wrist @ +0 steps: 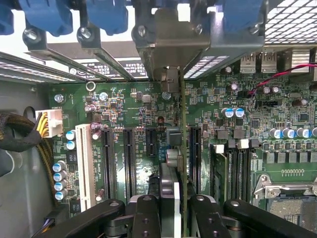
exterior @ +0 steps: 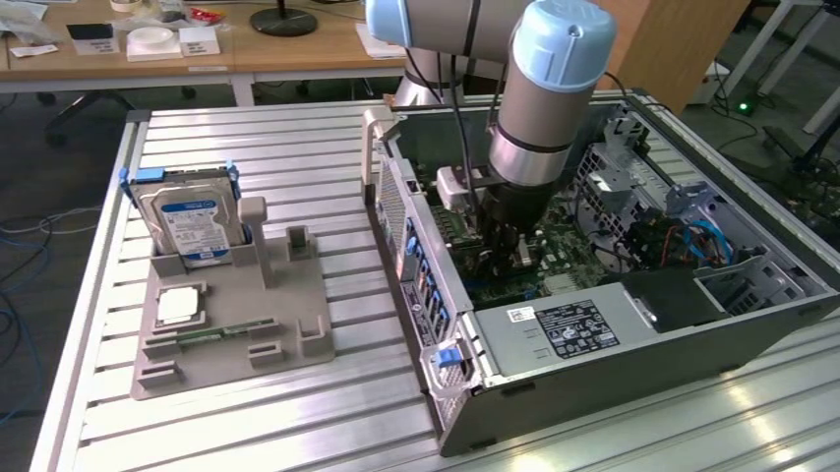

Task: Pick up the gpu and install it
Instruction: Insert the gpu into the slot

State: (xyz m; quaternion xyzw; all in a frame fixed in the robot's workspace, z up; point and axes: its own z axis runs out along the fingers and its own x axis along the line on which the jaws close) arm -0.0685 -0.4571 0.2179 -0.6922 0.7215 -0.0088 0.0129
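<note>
The claw (wrist: 179,206) is inside the open computer case (exterior: 434,246), closed on the gpu (wrist: 182,148), pinching the card edge-on between its fingers (wrist: 205,213). The gpu stands upright over the motherboard (wrist: 138,106), aligned with the black expansion slots (wrist: 130,161), its silver end bracket (wrist: 171,47) at the case's rear openings. Whether it is fully seated cannot be determined. In the exterior view, the arm (exterior: 545,108) reaches down into the case. On the tabletop (exterior: 250,413), the grey fixture (exterior: 230,334) holds the hard drive (exterior: 191,224) upright and a memory stick (exterior: 216,331) standing on its long edge.

Slotted alu table (exterior: 263,138), PC case (exterior: 617,393), gray parts holder (exterior: 295,305)
</note>
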